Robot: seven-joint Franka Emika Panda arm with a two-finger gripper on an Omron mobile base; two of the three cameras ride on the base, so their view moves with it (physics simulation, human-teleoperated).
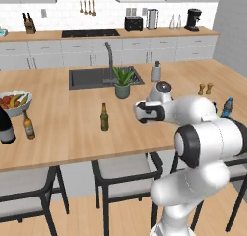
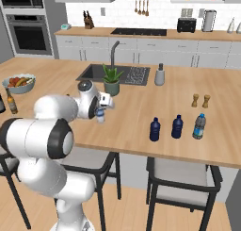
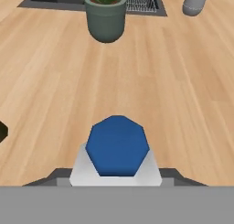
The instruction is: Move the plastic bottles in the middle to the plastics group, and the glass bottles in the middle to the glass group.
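**Capped clear bottle held above the tabletop**

The claw [image 2: 100, 113] sits left of centre in the right base view, with a small clear bottle [image 2: 100, 114] between its fingers; the bottle's blue cap [image 3: 117, 146] shows at lower centre of the hand view, seen end-on, so its long axis runs along the line of the claw. The claw is clamped on this bottle, which hangs clear of the wooden tabletop [image 3: 183, 90].

In the left base view, the slim olive-green beer bottle [image 1: 104, 117] stands upright at centre-left, neck pointing straight up, alone on open wood. At the far left of that frame a large dark wine bottle [image 1: 6, 127] and a small amber-brown bottle [image 1: 28, 125] stand upright just beside each other, in front of a fruit bowl [image 1: 14, 101].

In the right base view, three bottles stand upright in a row at centre-right: a dark blue bottle [image 2: 155, 129], a second dark blue bottle [image 2: 177, 127] near it, and a translucent light blue bottle [image 2: 199, 126] with a blue cap at the right end. Two small wooden shakers [image 2: 201, 101] stand behind them.

A potted plant [image 3: 106, 15] is at the top of the hand view, beside the dark sink [image 2: 115, 73].
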